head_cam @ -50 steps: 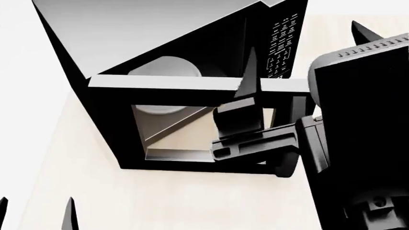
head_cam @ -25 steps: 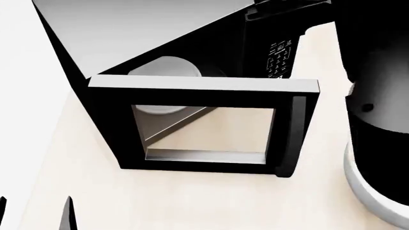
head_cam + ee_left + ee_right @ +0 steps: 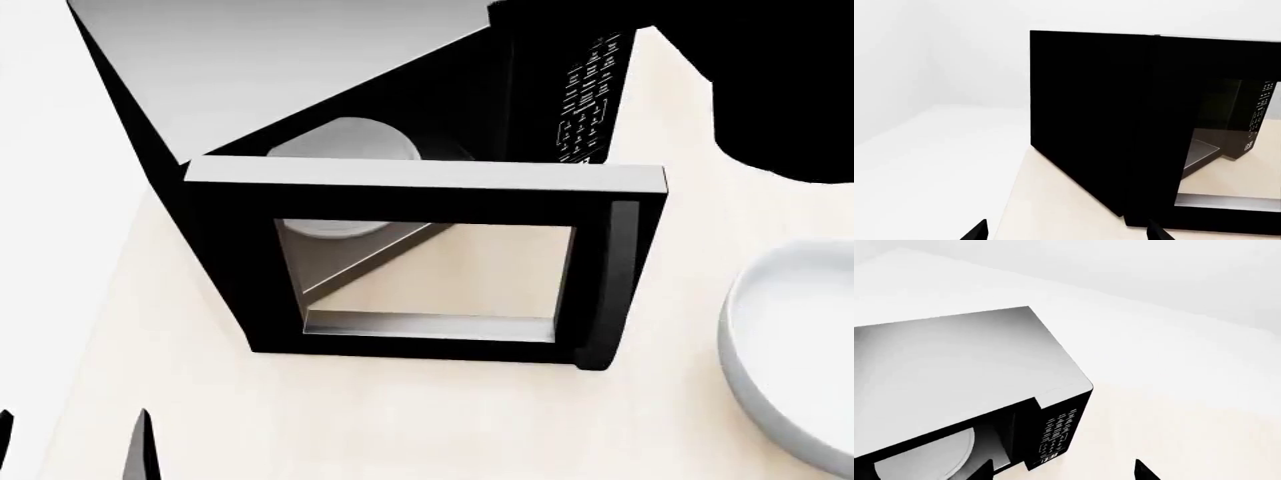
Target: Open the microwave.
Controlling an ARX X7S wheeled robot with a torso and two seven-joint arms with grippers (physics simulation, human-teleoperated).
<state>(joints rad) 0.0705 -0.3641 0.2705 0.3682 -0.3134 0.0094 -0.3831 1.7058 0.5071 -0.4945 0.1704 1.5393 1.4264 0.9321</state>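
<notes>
The microwave (image 3: 267, 90) stands on the pale table with its door (image 3: 400, 200) swung partly open toward me. The tinted window, the vertical handle (image 3: 618, 285), the white turntable (image 3: 340, 140) and the button panel (image 3: 587, 95) all show. My right arm (image 3: 767, 90) is a dark mass high at the right, clear of the door. My right gripper (image 3: 1064, 475) is open and empty in front of the microwave's button panel. My left gripper (image 3: 1066, 235) is open and empty, low beside the microwave's black side (image 3: 1087, 115); its fingertips (image 3: 140, 450) show at the head view's lower left.
A white bowl (image 3: 794, 350) sits on the table (image 3: 400, 420) right of the open door. The table's left edge runs close beside the microwave (image 3: 80, 300). White floor and wall lie beyond.
My right gripper was at the door's handle side a second ago; it has lifted up and away to the upper right. The door stays open. The white bowl is now uncovered.
</notes>
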